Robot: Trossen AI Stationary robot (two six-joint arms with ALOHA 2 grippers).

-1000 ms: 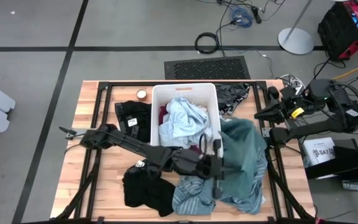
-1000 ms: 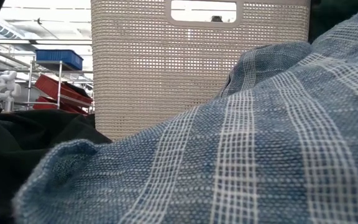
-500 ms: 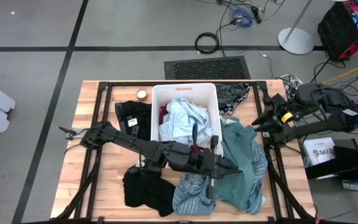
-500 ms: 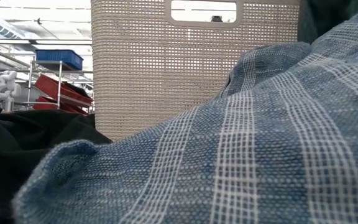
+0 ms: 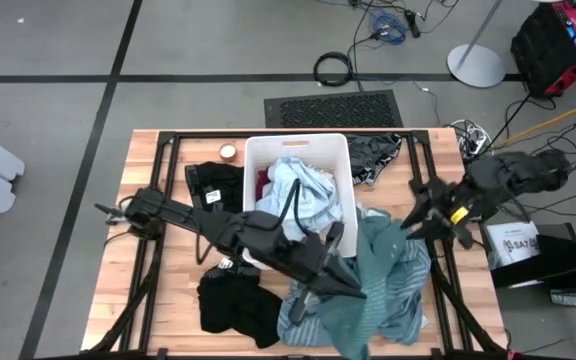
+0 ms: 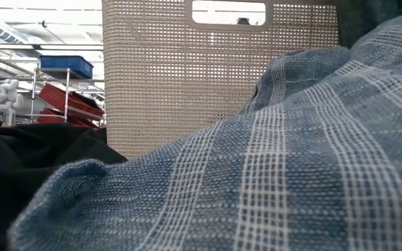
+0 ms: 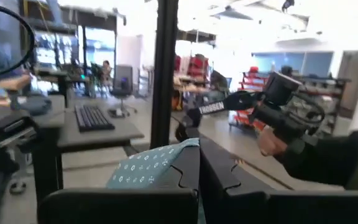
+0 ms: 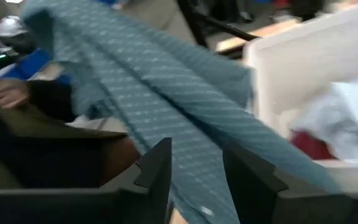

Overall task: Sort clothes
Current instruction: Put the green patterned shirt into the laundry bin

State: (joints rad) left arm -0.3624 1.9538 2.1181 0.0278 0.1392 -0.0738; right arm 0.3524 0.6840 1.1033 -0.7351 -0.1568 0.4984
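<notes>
Left gripper clamped on the teal garment, lifting it over the table's near side, beside the bin. Right gripper, fingers parted and empty, at the garment's far edge.

white lettering, probably "trossen", runs along a separate arm held by a person in the left wrist view; nothing else is legible.
</notes>
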